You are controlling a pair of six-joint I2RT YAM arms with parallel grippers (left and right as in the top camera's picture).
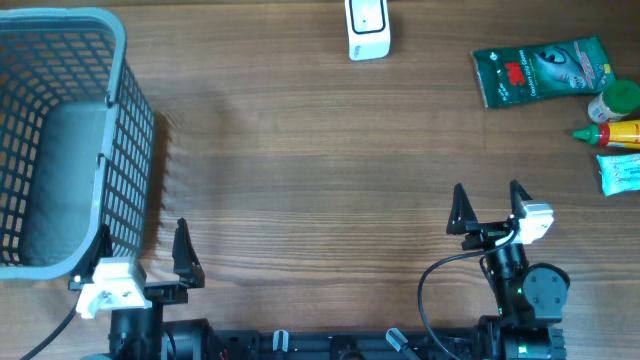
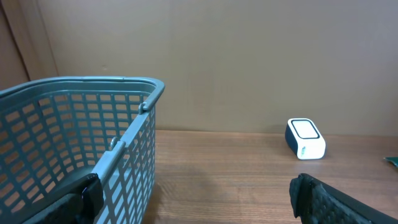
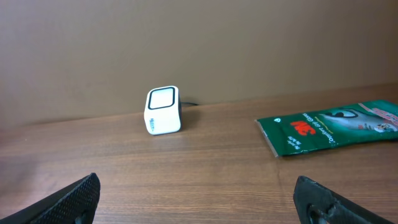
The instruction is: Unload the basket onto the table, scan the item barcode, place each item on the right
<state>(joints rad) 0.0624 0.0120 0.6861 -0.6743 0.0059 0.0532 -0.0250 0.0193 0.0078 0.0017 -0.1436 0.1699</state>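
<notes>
Near edge: left gripper and right gripper both spread wide, grasping nothing. Far right: green 3M packet lying flat beside bottles; barcode not visible. Best pinched by an edge, then turned toward white scanner, far centre.

Setting: I am looking at a mock shop checkout in a lab. Showing it: wood-grain table carrying a grey basket, a white scanner, packaged goods lying at the right edge, plain brown wall standing behind.
</notes>
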